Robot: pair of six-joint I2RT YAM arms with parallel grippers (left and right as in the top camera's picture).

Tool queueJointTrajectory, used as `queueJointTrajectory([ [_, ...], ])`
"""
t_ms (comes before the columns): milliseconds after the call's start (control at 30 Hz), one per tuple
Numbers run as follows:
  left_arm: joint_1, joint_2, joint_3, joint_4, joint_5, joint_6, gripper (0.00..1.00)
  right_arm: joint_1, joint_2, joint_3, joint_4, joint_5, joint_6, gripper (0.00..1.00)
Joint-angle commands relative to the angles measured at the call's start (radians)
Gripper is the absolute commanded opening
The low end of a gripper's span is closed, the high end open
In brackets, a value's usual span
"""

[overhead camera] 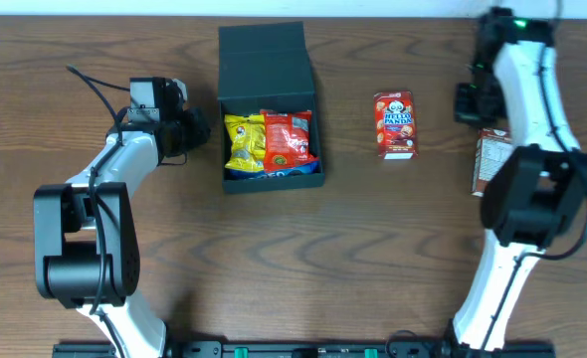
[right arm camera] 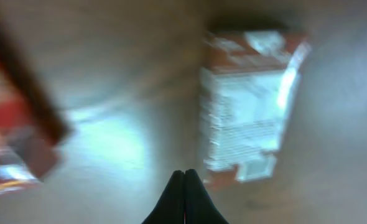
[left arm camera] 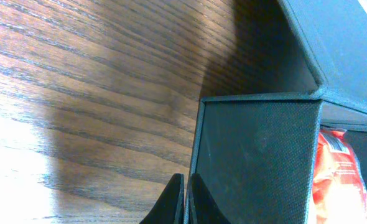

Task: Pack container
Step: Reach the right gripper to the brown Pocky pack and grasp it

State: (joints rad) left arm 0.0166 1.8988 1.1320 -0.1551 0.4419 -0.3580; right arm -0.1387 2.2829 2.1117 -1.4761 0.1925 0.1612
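**Container (left arm camera: 252,155) open left of centre, both pincers closed**

The left gripper (left arm camera: 186,198) has its fingers pressed together with nothing between them, the tips just beside the container's left wall. The container stands on the table (overhead camera: 303,264). It holds a yellow packet (overhead camera: 242,142) and a red packet (overhead camera: 292,137) side by side, with a blue packet (overhead camera: 274,177) showing at the near edge. Its lid (overhead camera: 262,50) is folded open at the far side. To its right, well apart, lies a Hello Panda box (overhead camera: 395,123). The right gripper (right arm camera: 185,198), also pressed together and empty, hangs over a blurred brown-and-white box (right arm camera: 246,106).
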Motion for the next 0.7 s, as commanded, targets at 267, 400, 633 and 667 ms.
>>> queueJointTrajectory([
  [267, 0.003, 0.003, 0.025, -0.017, -0.005, 0.021, 0.06, -0.229, -0.042, -0.047, -0.124, -0.041, -0.031, 0.02],
  [400, 0.003, 0.003, 0.025, -0.017, -0.017, 0.021, 0.06, -0.268, -0.186, -0.056, -0.102, -0.084, -0.074, 0.02],
  [633, 0.003, 0.003, 0.025, -0.016, -0.034, 0.021, 0.06, -0.323, -0.496, -0.567, 0.258, -0.119, -0.114, 0.02],
  [667, 0.003, 0.003, 0.025, -0.016, -0.034, 0.021, 0.06, -0.318, -0.498, -0.647, 0.32, -0.132, -0.114, 0.2],
])
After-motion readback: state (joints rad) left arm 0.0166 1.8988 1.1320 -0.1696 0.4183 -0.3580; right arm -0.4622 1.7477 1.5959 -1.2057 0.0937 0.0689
